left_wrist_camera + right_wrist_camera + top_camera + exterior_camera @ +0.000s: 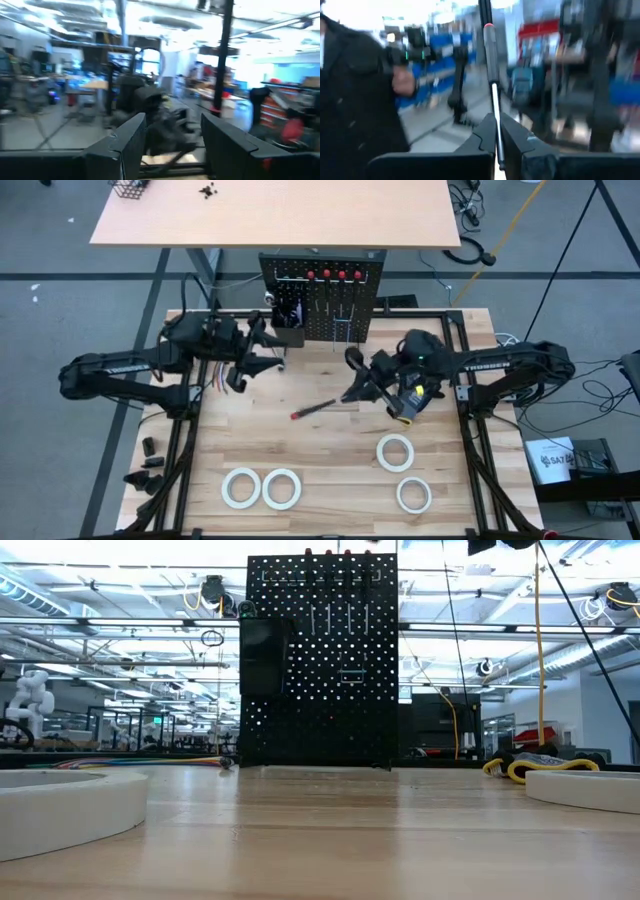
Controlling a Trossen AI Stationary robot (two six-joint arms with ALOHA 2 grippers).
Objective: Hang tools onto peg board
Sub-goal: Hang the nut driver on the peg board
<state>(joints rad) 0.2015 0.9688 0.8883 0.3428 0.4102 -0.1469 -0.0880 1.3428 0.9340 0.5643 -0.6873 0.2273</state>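
Right wrist view shows the right gripper [496, 131] with its two dark fingers pinched tight on the thin metal shaft of a screwdriver [491, 55]. The shaft runs out from between the fingers, and the dark handle with a red tip sticks out far past them. A person in a dark sleeve [355, 95] stands in the blurry room behind.

From above, the right gripper [358, 392] sits over the middle of the wooden table [330, 470], and the screwdriver [318, 408] points away from it toward the left side, its red tip out in front. The peg board [322, 305] stands well apart from the screwdriver, at the far edge of the table.

The left gripper [262, 360] waits near the peg board's left corner. Its fingers [125, 145] are spread apart and hold nothing.

Four white tape rolls [262, 488] lie flat on the near part of the table, far from both grippers.
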